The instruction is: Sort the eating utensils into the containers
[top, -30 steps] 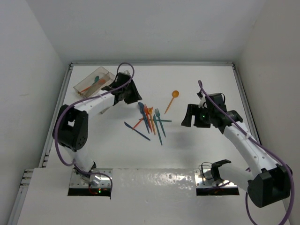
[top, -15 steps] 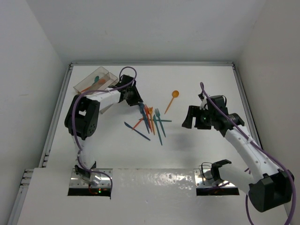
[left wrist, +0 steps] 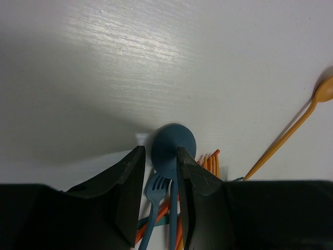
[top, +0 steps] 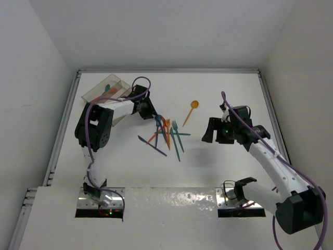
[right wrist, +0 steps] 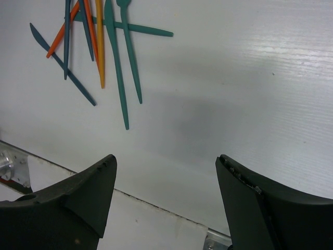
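The utensil pile (top: 167, 133) of orange, teal and dark blue pieces lies mid-table. My left gripper (top: 149, 110) is low over its upper-left end. In the left wrist view its gripper (left wrist: 158, 151) is narrowly open, straddling a dark blue spoon (left wrist: 173, 141) and a dark blue fork (left wrist: 156, 188); the spoon's handle runs along the right finger. A lone orange spoon (top: 191, 110) lies to the right of the pile. The clear tray (top: 120, 82) at the far left holds a teal and an orange piece. My right gripper (top: 212, 130) is wide open and empty, right of the pile.
The right wrist view shows the pile's teal pieces (right wrist: 118, 67) and a dark blue knife (right wrist: 62, 61) at upper left, with bare table under the open gripper (right wrist: 166, 162). A raised rim (top: 166, 70) bounds the table; white walls stand behind and at both sides.
My left gripper has come down and slightly right from beside the tray onto the pile's upper-left end, with the left elbow moving forward and right. The right arm has barely moved.
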You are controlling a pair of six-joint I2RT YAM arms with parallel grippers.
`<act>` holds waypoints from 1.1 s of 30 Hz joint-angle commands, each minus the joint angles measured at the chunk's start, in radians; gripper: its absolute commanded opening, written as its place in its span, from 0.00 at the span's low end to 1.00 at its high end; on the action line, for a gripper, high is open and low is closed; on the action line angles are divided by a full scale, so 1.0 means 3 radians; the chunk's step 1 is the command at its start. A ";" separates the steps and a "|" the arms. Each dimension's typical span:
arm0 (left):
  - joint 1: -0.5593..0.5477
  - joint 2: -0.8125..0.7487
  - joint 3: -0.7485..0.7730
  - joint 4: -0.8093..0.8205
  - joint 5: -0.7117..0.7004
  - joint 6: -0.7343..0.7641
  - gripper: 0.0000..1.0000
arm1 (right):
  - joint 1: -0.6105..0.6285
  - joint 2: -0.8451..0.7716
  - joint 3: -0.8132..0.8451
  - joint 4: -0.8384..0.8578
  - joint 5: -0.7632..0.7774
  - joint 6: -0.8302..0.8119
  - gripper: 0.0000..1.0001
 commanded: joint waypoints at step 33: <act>-0.0505 -0.0312 0.0077 -0.0478 -0.0569 -0.0117 0.09 | 0.0016 -0.0170 -0.0188 0.0093 -0.0002 0.0054 0.76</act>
